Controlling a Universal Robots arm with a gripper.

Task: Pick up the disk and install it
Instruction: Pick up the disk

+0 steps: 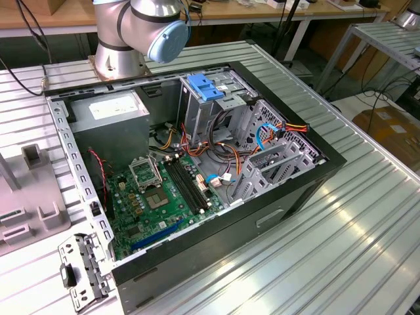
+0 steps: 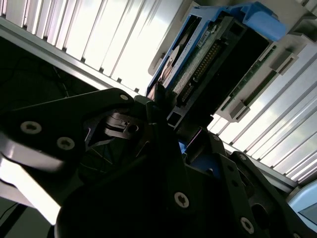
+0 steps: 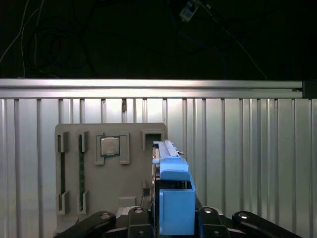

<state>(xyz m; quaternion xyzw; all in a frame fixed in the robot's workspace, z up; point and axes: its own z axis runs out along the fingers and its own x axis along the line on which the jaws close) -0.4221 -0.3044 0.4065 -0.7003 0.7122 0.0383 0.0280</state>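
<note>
In the first wrist view the disk stands on edge, showing the blue plastic carrier along its rim. My gripper is shut on it, with a black finger on each side. The disk's far end lies over a slot of the grey fixture plate; I cannot tell whether it still touches the slot. The second wrist view shows the disk from its connector end, with circuit board and blue carrier edge, sticking out past the gripper.
An open computer case lies on the slatted table, with the motherboard, a grey power-supply box and a drive cage holding a blue tray. The arm's base stands behind it. The fixture plate holds a processor chip.
</note>
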